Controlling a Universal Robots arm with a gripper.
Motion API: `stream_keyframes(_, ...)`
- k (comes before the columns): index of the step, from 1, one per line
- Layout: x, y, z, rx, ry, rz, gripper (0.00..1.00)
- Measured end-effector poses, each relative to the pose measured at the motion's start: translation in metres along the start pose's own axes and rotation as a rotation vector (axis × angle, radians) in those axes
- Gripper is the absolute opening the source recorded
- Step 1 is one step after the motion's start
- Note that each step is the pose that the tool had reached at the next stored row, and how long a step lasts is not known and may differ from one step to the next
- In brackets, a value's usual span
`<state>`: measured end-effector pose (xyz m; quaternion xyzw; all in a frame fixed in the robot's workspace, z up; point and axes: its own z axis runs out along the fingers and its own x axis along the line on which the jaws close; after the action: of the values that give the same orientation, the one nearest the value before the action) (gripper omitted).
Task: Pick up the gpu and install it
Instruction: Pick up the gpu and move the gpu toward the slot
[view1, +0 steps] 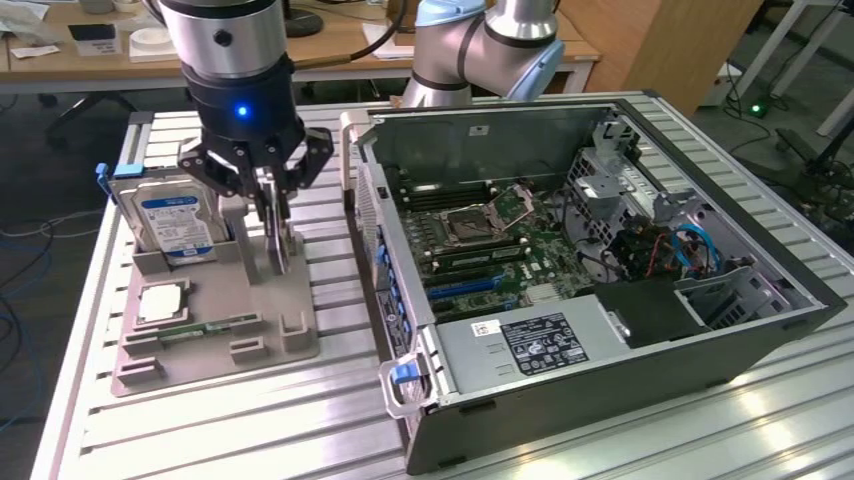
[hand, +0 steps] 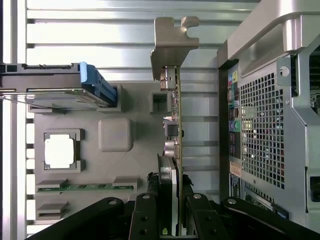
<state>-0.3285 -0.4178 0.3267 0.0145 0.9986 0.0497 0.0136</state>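
While the hand (view1: 272, 195) pinches the gpu (view1: 279, 240) between its fingers, the card stands on edge over the grey holder (view1: 267, 335) on the desk (view1: 200, 430), between the hard drive (view1: 171, 222) on the exterior view's left and the open computer case (view1: 747, 320) on its right.

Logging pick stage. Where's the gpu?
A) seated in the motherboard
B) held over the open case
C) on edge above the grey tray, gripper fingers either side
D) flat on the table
C: the gpu is held on edge above the grey tray, with the gripper closed on it.
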Motion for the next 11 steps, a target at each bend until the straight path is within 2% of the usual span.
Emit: stream_keyframes(11, -0.0001, 0.0004, -0.0042, 0.0, 0.0, 0.0, 0.27)
